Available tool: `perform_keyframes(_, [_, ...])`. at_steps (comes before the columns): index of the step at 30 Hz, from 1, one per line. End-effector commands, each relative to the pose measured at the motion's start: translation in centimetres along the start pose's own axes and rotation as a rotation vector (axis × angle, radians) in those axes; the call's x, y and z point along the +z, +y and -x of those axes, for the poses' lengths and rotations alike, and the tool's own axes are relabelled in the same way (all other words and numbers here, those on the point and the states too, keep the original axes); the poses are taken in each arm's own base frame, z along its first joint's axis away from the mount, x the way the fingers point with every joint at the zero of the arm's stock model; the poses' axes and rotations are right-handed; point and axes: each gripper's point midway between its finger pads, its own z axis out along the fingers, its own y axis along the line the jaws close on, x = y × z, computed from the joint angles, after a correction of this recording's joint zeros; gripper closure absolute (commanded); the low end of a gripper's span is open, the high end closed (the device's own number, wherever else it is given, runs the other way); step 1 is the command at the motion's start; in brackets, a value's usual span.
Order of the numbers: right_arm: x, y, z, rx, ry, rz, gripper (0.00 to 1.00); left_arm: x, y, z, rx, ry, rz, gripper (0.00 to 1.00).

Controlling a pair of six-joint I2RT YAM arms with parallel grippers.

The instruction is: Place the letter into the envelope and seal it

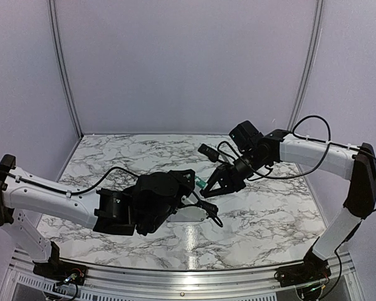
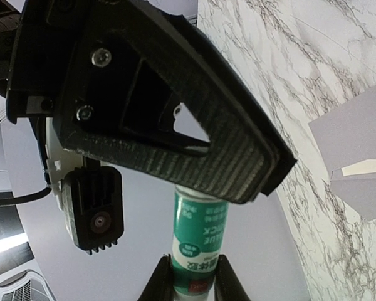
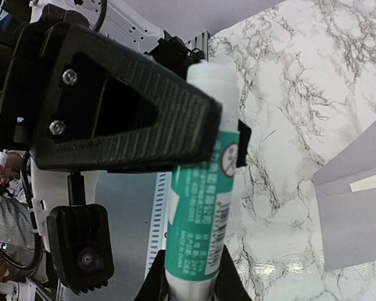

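A green-and-white glue tube (image 1: pixel 200 183) hangs in the air between my two grippers, above the marble table. My left gripper (image 1: pixel 192 185) is shut on one end of the tube (image 2: pixel 198 238). My right gripper (image 1: pixel 209 187) is shut on the other end (image 3: pixel 200 213). The tube's white cap end sits in the left gripper's jaws. The grey envelope (image 1: pixel 189 215) lies flat on the table below the left gripper. It also shows in the left wrist view (image 2: pixel 357 122) and in the right wrist view (image 3: pixel 357 232). A narrow off-white strip, the letter's edge (image 3: pixel 370 182), shows at its mouth under the open flap.
The marble table (image 1: pixel 269 213) is enclosed by pale walls at the back and sides. A metal rail runs along the near edge (image 1: pixel 188 282) by the arm bases.
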Motion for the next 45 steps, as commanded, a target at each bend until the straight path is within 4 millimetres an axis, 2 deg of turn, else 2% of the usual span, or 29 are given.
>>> perform_keyframes(1, [-0.3,2.1,0.8,-0.055,-0.021,0.043,0.88,0.5,-0.1,-0.6,-0.045,0.042,0.007,0.86])
perform_keyframes(4, [-0.7,2.2,1.3,-0.090,-0.015,0.013,0.72,0.6,0.1,-0.5,-0.122,0.042,0.011,0.90])
perform_keyframes(6, [-1.7,2.2,2.0,-0.151,-0.010,-0.046,0.62,0.6,0.6,-0.5,-0.228,0.039,0.019,0.91])
perform_keyframes(10, [-6.4,1.7,4.5,-0.236,-0.071,-0.182,0.48,0.6,-0.3,-0.5,-0.446,0.034,-0.013,0.92])
perform_keyframes(12, [-8.9,1.4,5.5,-0.269,-0.115,-0.246,0.46,0.8,-1.0,-0.3,-0.589,0.030,-0.048,0.93])
perform_keyframes(14, [-10.5,1.2,5.9,-0.311,-0.135,-0.305,0.44,1.0,-2.1,0.2,-0.745,0.004,-0.143,0.92])
perform_keyframes(18, [-11.4,2.1,5.8,-0.459,-0.099,-0.364,0.42,0.7,-2.1,2.3,-1.100,-0.156,-0.315,0.92])
perform_keyframes(23, [-10.8,2.9,4.6,-0.591,-0.010,-0.350,0.43,-0.2,-1.5,3.5,-1.385,-0.307,-0.471,0.92])
perform_keyframes(28, [-8.3,2.9,3.2,-0.609,0.096,-0.308,0.45,-0.9,-0.5,3.7,-1.555,-0.424,-0.529,0.91])
perform_keyframes(32, [-6.6,3.1,3.1,-0.589,0.098,-0.272,0.45,-1.1,-0.3,4.0,-1.609,-0.459,-0.550,0.91])
perform_keyframes(40, [-5.1,2.5,4.4,-0.535,0.066,-0.264,0.45,-1.0,-0.4,4.5,-1.668,-0.469,-0.584,0.90])
perform_keyframes(45, [-4.2,2.3,3.6,-0.499,0.090,-0.232,0.46,-0.9,-0.2,4.6,-1.678,-0.471,-0.586,0.90])
